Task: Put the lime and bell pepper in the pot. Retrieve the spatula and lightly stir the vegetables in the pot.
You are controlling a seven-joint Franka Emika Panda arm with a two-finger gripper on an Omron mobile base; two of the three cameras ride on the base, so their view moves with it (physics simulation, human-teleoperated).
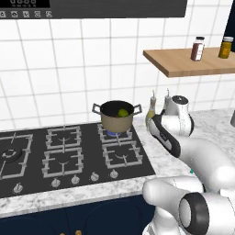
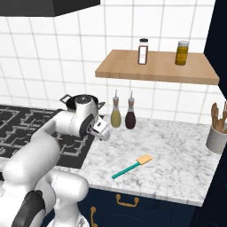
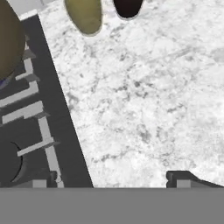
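Observation:
The tan pot (image 1: 116, 120) stands on the back right burner with a blue flame under it. The yellow-green lime (image 1: 123, 112) lies inside it. The bell pepper is hidden from view. On the marble counter lies the spatula (image 2: 132, 166), teal handle toward the front edge and pale blade to the right. My gripper (image 2: 103, 131) hangs open over the counter just right of the stove's edge, between pot and spatula, and holds nothing. In the hand view the gripper (image 3: 113, 180) looks down on bare marble, with the pot's side (image 3: 8, 39) at the upper left.
A yellow-green bottle (image 2: 115, 116) and a dark red-brown bottle (image 2: 130, 117) stand against the wall behind the gripper. A wooden shelf (image 2: 155, 66) with two jars hangs above. A utensil holder (image 2: 217, 138) stands at the far right. The black stove (image 1: 69, 156) lies to the left.

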